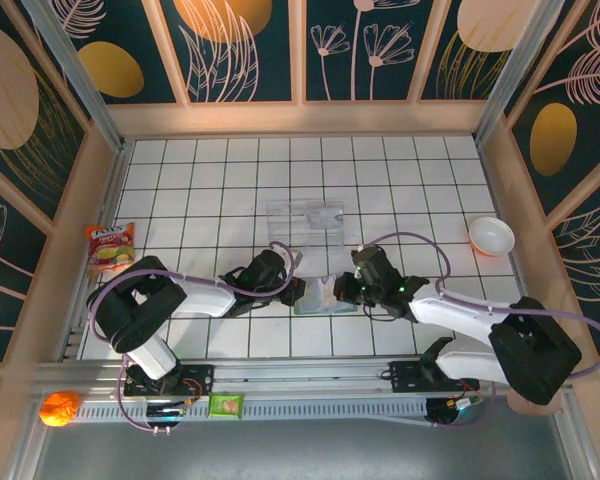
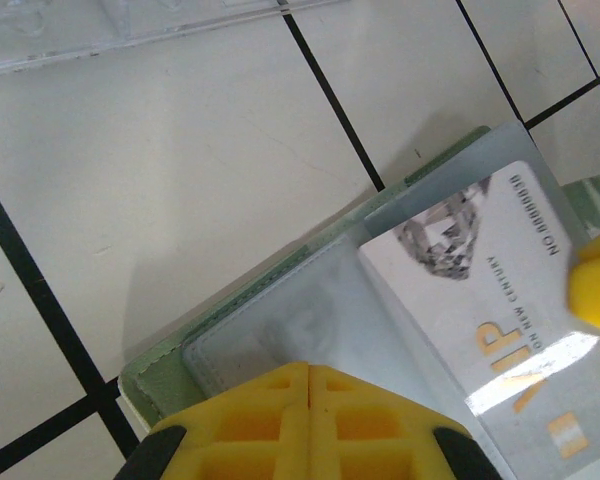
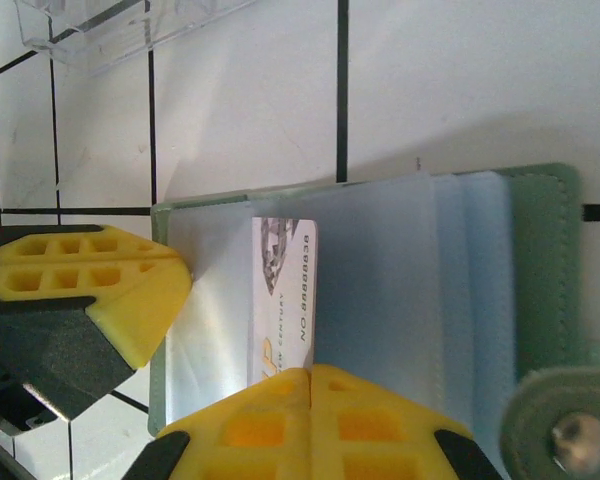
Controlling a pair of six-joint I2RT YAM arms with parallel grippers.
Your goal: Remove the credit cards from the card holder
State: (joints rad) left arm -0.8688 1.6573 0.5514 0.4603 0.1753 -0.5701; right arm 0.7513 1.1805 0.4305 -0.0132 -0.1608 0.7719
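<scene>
Credit card (image 3: 283,290) in card holder (image 3: 545,260)

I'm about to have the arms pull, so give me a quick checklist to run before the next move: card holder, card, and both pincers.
1. Card holder lies open on the tiles, its snap strap undone: ok.
2. A printed card is among the holder's clear sleeves, not yet taken out: ok.
3. Left pincer is shut at the holder's edge, placed to steady it: ok.
4. Right pincer is shut at the end of the card: ok.
5. Right pincer grips the card alone, not a sleeve with it: cannot tell.
</scene>
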